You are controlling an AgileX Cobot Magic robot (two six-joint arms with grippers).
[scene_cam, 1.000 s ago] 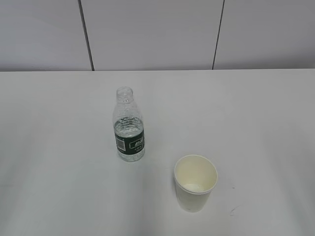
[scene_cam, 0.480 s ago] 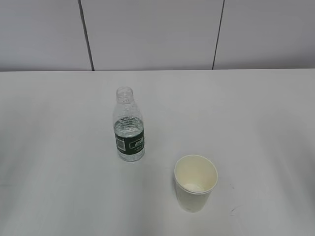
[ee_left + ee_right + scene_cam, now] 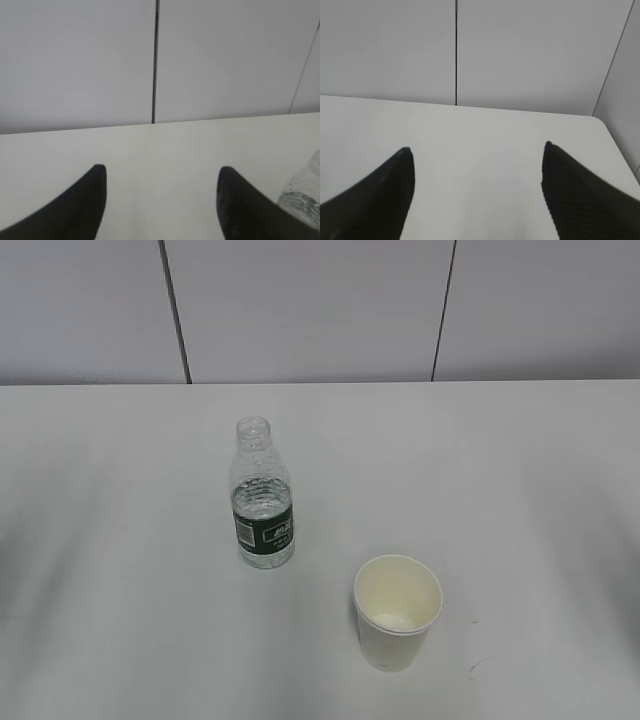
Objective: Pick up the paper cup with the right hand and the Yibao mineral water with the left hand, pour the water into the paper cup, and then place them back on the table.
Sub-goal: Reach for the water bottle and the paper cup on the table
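The table [image 3: 120, 540] is lying plain white and flat, meeting a pale panelled wall [image 3: 310, 310] with two dark vertical seams; the table's far edge is running straight across the exterior view, and its rounded right corner is showing in the right wrist view.

The Yibao mineral water [image 3: 263, 495] is standing upright, uncapped, left of centre; the paper cup [image 3: 397, 612] is standing upright nearer the camera and to the right, well apart from the bottle; bare surface is lying all around both.

The left hand [image 3: 161, 182] is holding its jaws apart over bare table, gripping nothing; the bottle is showing blurred and cut off at that view's right edge, just beside the right finger.

The right hand [image 3: 477, 160] is holding its jaws wide, empty; neither arm is appearing in the exterior view; the cup's contents are hard to make out.
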